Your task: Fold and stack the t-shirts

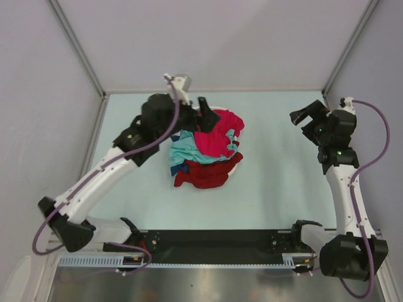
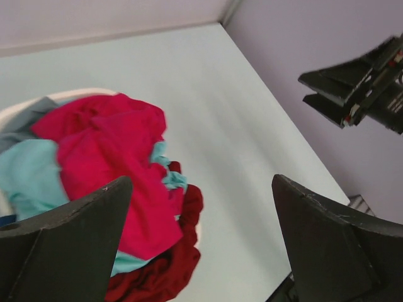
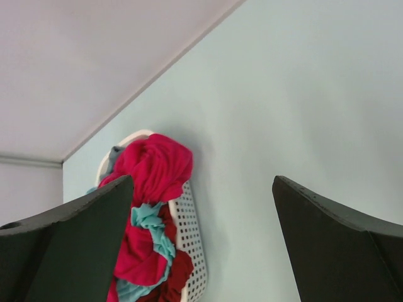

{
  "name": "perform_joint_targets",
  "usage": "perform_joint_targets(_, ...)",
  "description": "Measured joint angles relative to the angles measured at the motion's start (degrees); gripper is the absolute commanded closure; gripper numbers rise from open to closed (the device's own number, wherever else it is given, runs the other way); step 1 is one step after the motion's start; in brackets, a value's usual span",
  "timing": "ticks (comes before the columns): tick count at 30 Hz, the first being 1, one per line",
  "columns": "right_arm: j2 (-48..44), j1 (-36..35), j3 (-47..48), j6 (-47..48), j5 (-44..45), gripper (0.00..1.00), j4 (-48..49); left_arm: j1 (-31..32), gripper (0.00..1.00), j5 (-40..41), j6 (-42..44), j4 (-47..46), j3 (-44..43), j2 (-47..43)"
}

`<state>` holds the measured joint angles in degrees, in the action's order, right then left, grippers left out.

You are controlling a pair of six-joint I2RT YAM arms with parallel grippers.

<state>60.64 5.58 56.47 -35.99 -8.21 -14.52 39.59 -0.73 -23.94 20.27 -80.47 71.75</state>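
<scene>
Far left: a grey side wall (image 1: 38, 94), meeting the pale table (image 1: 283, 189) along one straight edge. Just inside that edge, the left arm, slanting from the near-left corner up toward the back. At its end, the left gripper (image 1: 200, 112), fingers spread wide, holding nothing, poised over the back-left rim of the pile.

Centre, a little toward the back: the t-shirts (image 1: 204, 151), heaped in a small white basket (image 3: 192, 233) and spilling over its rim. On top, the crimson-pink shirt (image 1: 217, 135). To its left, the light teal shirt (image 1: 186, 150). Over the near rim, the dark maroon shirt (image 1: 204, 176). At the near-left, a scrap of dark blue (image 1: 177, 168). None folded, none out on the table.

Right of the basket, a broad stretch of open table as far as the right arm. More open surface in front, down to the black rail (image 1: 214, 239) along the near edge.

Far right: the right gripper (image 1: 305, 117), jaws wide apart, gripping nothing, well apart from the pile, close to the right wall (image 1: 384, 63) near the back corner.
</scene>
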Motion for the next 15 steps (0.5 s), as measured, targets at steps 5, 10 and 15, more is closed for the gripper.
perform_joint_targets(5,-3.52,5.18,-1.11,0.37,-2.01,0.0,-4.74,10.93,0.01,5.29,0.02,-0.94,-6.25,13.29)
perform_joint_targets(10,-7.54,7.61,-2.58,0.7,-3.28,0.0,-7.32,17.64,0.02,6.21,-0.04,-0.81,-14.34,27.82)
perform_joint_targets(15,-9.46,7.89,-2.69,1.81,-2.73,0.0,-10.03,20.26,0.07,8.11,-1.25,1.38,-20.48,38.66)
